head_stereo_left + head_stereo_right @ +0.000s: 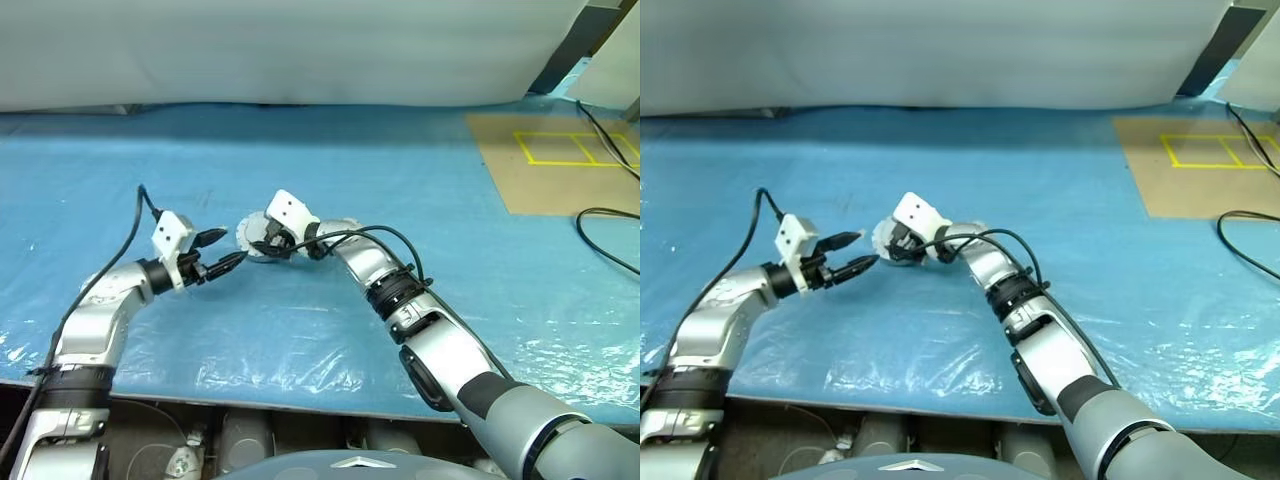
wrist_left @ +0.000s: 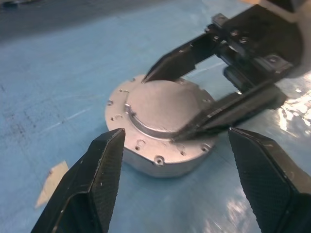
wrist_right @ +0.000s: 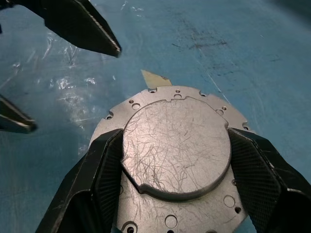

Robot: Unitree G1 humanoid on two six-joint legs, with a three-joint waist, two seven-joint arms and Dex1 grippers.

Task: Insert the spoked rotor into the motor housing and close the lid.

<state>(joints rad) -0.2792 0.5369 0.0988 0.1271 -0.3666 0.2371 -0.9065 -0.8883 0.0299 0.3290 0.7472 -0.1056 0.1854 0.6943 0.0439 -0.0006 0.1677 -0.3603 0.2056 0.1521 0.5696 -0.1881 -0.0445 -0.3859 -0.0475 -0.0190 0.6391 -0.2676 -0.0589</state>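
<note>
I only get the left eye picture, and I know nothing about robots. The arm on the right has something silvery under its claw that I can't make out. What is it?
Observer: A flat round silver puck held above the blue sheet. Its top has a raised, scratched round middle and small holes around the rim.
Operator: Is the claw actually on it?
Observer: The right gripper has one finger on each side of that raised middle. It is squeezing it.
Operator: Is anything else close by?
Observer: A small pale scrap lies on the sheet near the puck.
</note>
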